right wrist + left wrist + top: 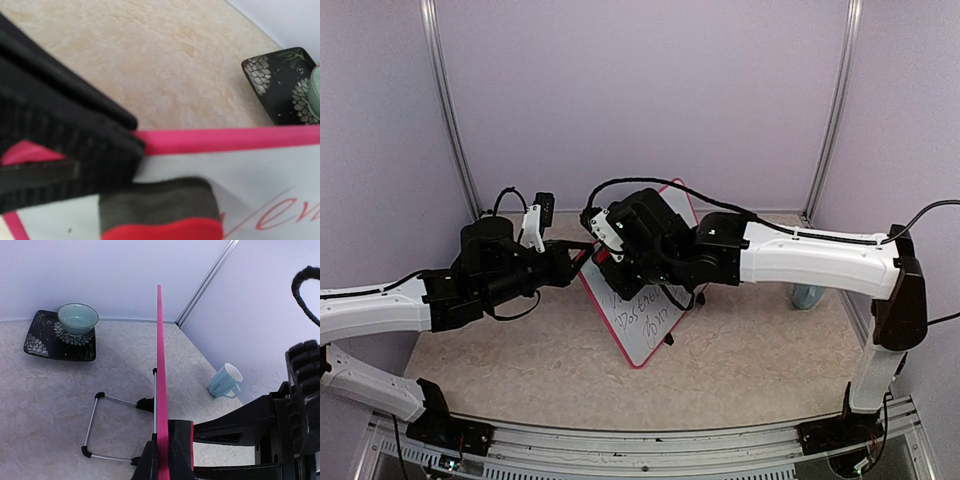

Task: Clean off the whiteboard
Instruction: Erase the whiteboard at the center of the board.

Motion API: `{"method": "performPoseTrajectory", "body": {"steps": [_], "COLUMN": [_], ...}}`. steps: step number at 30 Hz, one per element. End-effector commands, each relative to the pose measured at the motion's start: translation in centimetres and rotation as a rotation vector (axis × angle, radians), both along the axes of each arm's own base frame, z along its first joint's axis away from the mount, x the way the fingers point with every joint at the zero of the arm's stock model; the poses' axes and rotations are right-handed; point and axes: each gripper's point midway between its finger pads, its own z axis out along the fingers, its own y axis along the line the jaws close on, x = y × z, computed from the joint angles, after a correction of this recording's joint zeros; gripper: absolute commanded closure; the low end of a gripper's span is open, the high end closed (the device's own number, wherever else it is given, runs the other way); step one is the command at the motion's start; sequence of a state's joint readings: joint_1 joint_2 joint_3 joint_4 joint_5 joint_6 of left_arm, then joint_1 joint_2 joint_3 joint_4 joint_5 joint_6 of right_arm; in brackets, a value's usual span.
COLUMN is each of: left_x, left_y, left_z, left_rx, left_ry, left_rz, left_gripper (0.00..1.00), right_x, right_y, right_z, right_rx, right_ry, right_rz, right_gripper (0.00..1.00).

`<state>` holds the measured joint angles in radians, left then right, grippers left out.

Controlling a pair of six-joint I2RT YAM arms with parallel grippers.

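Note:
The whiteboard [645, 325] is held tilted above the table's middle, with a pink frame and handwriting on its face. My left gripper [582, 254] is shut on the board's left frame edge. In the left wrist view the frame [159, 340] runs edge-on and the fingers [150, 460] clamp it at the bottom. My right gripper [609, 250] holds a red eraser [160, 207] with a dark felt pad, pressed on the white surface [260, 170] just under the top frame. Red writing [280, 212] lies right of the eraser.
The board's wire stand [95, 425] sticks out behind it. A black patterned plate [45, 342] with a pale green bowl [77, 319] sits by the back wall, also showing in the right wrist view [275, 85]. A blue mug [225, 381] lies at the right wall [807, 296].

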<state>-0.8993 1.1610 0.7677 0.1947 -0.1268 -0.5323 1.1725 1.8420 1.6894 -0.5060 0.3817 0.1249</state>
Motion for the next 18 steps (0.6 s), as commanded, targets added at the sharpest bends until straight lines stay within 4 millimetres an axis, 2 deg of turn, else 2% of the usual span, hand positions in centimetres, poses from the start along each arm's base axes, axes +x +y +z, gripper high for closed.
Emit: {"method": "performPoseTrajectory", "body": {"steps": [1,11,18], "left_x": [-3.1,-3.2,-3.2], "left_y": [-2.8,-2.8,-2.8], "left_z": [-0.5,-0.4,-0.6], "left_rx": [-0.003,-0.005,-0.003], "left_ry": [0.023,0.021,0.025], "left_rz": [-0.178,-0.183,-0.183], "left_gripper": [1.00,1.00,1.00], "right_x": [2.7,5.5,6.1], "right_y": [-0.9,-2.7,-2.3], "right_z": [-1.3,-1.2,-0.8], "right_rx": [-0.009,-0.008,0.007], "right_ry": [-0.006,-0.030,-0.035], "right_rz": [-0.109,-0.188,-0.175], "right_gripper": [0.71,0.71,0.71]}}
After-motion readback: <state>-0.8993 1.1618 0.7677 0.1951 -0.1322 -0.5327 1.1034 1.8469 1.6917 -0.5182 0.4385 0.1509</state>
